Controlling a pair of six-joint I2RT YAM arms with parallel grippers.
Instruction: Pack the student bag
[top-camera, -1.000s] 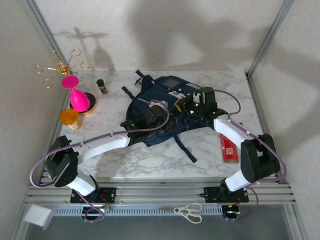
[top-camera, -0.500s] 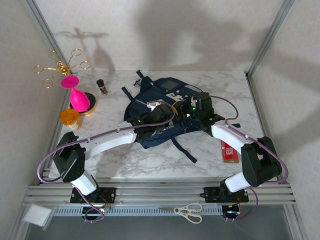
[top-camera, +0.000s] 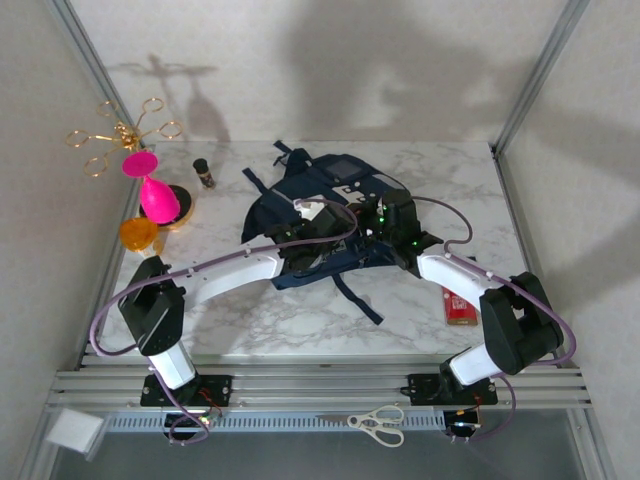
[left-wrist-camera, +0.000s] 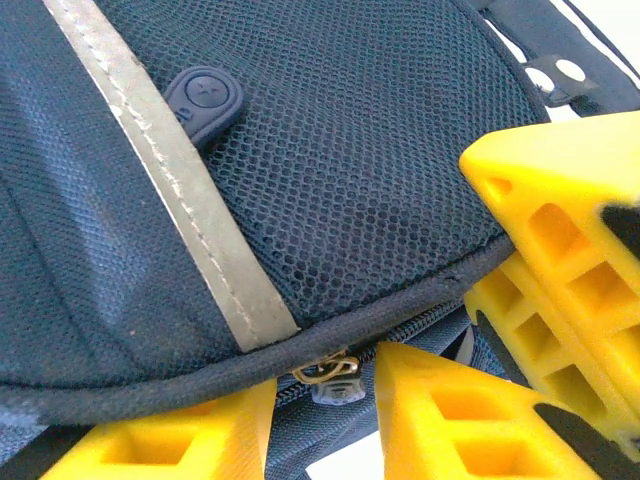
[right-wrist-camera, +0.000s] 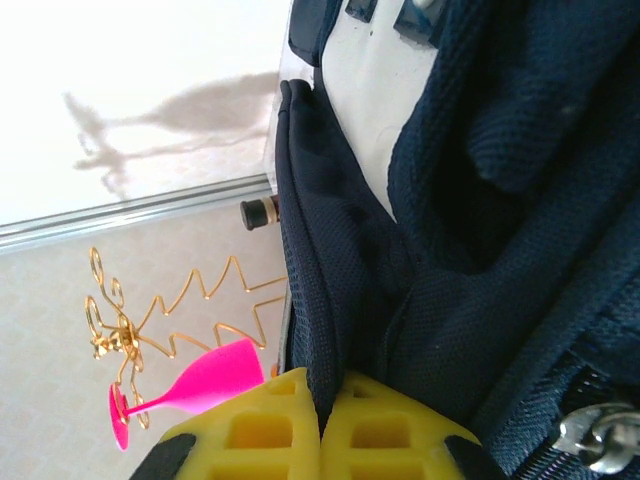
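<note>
The student bag (top-camera: 335, 185), navy blue with a grey stripe, lies flat in the middle of the marble table. My left gripper (top-camera: 312, 238) is on its near left part. In the left wrist view the left gripper (left-wrist-camera: 328, 372) stands open, its yellow fingers (left-wrist-camera: 450, 415) on either side of a small brass zipper pull (left-wrist-camera: 330, 370) under the mesh pocket edge, not touching it. My right gripper (top-camera: 385, 218) is on the bag's right side. In the right wrist view the right gripper (right-wrist-camera: 320, 388) is shut on a fold of the bag's fabric (right-wrist-camera: 345, 300).
At the far left stand a pink goblet (top-camera: 152, 190), a gold wire stand (top-camera: 120, 135), an orange piece (top-camera: 138, 233) and a small dark bottle (top-camera: 205, 172). A red box (top-camera: 460, 303) lies near the right arm. Scissors (top-camera: 378, 423) rest on the front rail.
My right gripper has moved left with the fabric it holds, and the bag has shifted and bunched to the left. The left arm has swung in closer to the bag.
</note>
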